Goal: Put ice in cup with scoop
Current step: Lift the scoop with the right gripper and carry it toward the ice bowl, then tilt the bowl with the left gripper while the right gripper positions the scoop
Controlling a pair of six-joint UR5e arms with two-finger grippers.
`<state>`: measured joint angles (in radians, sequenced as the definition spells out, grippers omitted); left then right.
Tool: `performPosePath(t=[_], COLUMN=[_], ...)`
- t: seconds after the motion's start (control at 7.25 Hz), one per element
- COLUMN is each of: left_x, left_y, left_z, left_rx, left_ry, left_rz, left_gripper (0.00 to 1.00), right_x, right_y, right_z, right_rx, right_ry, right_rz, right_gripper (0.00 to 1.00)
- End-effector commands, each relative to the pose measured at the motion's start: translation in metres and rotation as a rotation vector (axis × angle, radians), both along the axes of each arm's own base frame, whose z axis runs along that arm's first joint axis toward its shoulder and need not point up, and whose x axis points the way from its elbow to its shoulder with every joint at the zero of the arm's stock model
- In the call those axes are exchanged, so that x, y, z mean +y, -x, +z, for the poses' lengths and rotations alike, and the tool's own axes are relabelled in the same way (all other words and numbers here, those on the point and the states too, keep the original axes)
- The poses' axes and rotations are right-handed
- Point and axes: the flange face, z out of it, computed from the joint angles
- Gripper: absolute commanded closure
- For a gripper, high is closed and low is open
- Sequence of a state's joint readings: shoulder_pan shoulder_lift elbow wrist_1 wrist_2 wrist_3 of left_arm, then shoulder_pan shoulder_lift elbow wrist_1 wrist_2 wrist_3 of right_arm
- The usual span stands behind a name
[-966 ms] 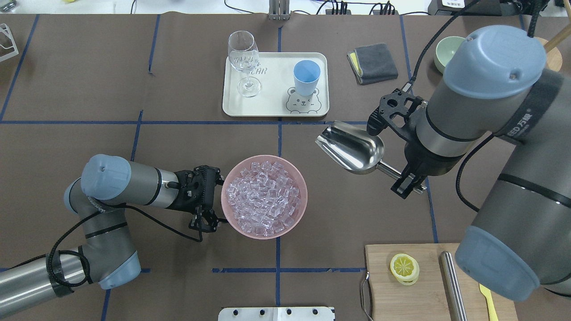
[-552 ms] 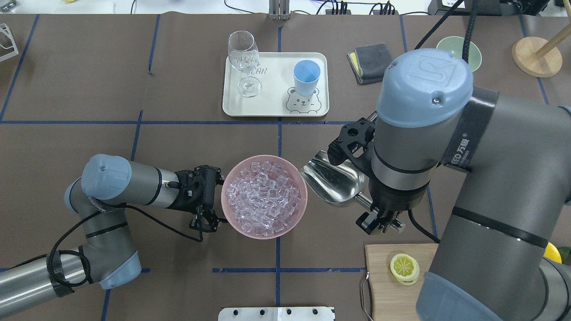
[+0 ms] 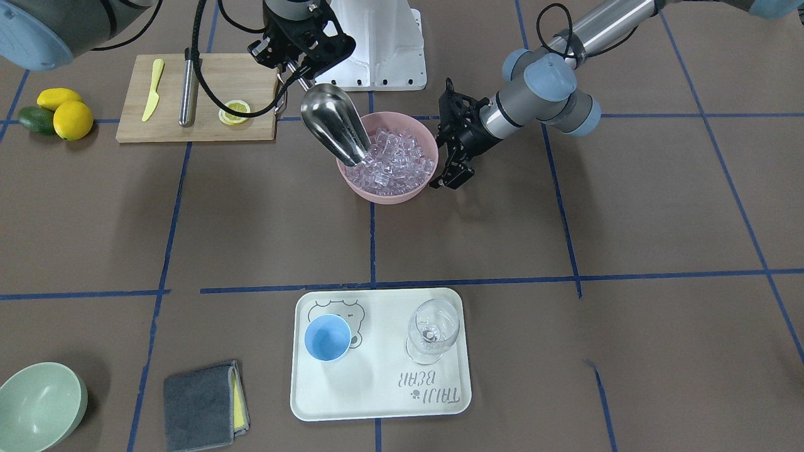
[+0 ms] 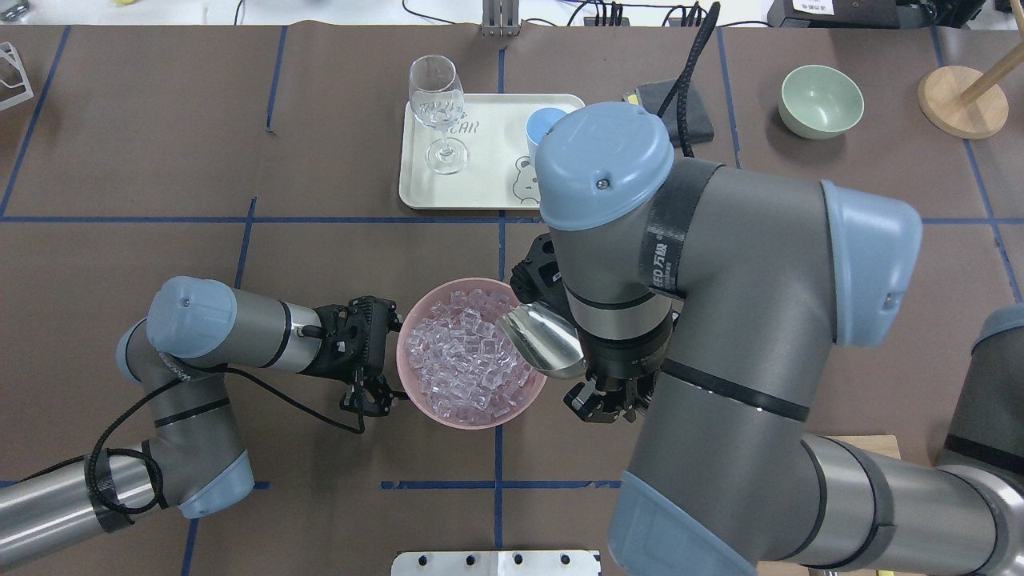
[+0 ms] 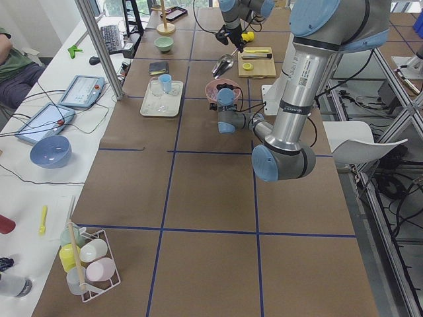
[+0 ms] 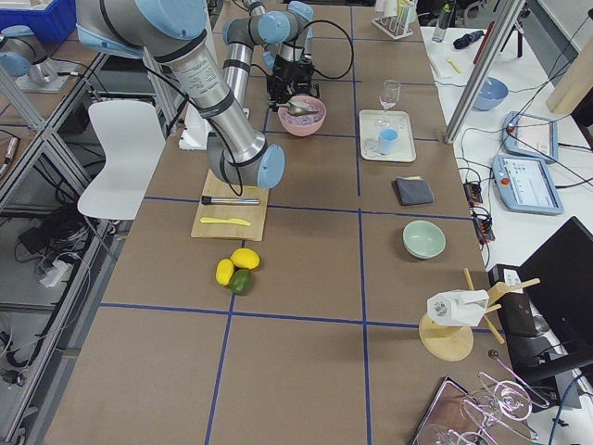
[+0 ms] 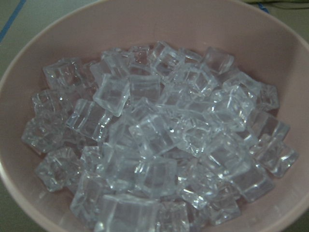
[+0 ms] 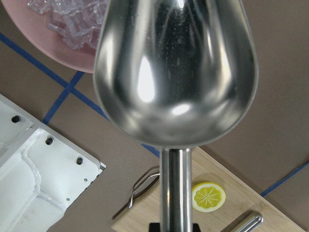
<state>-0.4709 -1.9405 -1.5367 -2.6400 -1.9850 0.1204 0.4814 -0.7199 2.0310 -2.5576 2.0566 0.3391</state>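
Observation:
The ice (image 3: 396, 160) fills a pink bowl (image 3: 383, 194) at the table's middle; it also fills the left wrist view (image 7: 159, 140). My right gripper (image 3: 296, 70) is shut on the rod handle of the steel scoop (image 3: 333, 125). The scoop (image 4: 540, 344) tilts down, its mouth at the ice on the bowl's right side (image 4: 448, 416). In the right wrist view the scoop's trough (image 8: 176, 72) looks empty. My left gripper (image 4: 374, 398) stands at the bowl's left rim and is wide open. The light-blue cup (image 3: 327, 338) stands empty on a tray, half hidden by my right arm in the overhead view (image 4: 540, 124).
The white tray (image 3: 377, 402) also holds a clear stemmed glass (image 3: 432, 331). A grey cloth (image 3: 204, 405) and a pale green bowl (image 3: 38, 408) lie beyond it. A cutting board (image 3: 195, 125) with a lemon slice, steel cylinder and yellow knife sits near my right base.
My right arm has swung left and down, carrying the scoop from beside the tray to the ice at the bowl's right side. The left arm and the bowl have not moved.

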Motion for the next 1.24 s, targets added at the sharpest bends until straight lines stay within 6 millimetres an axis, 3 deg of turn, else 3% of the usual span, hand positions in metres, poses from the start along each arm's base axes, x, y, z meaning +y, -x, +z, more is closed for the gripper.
performPosePath(t=[0.0,0.14,0.55,0.97,1.1], left_x=[0.000,0.000,-0.001,-0.001,-0.001], left_y=[-0.001,-0.002,-0.004,-0.004,-0.004], left_z=[0.002,0.001,0.003,0.002,0.003], left_rx=[-0.004,-0.002,-0.007,-0.005,0.003], left_ry=[0.001,0.000,0.002,0.002,-0.003], left_rz=[0.002,0.002,0.000,0.000,0.000], left_gripper=[0.00,0.00,0.00,0.00,0.00], right_x=[-0.004,-0.008,0.002,-0.009,-0.007], right_y=[0.020,0.031,0.028,0.063,0.066], right_z=[-0.015,-0.026,-0.025,-0.033,-0.030], right_rx=[0.062,0.108,0.186,0.254,0.259], right_ry=[-0.054,-0.042,-0.018,0.018,0.018], right_rz=[-0.091,-0.112,-0.194,-0.225,-0.236], right_gripper=[1.00,1.00,1.00,1.00,1.00])
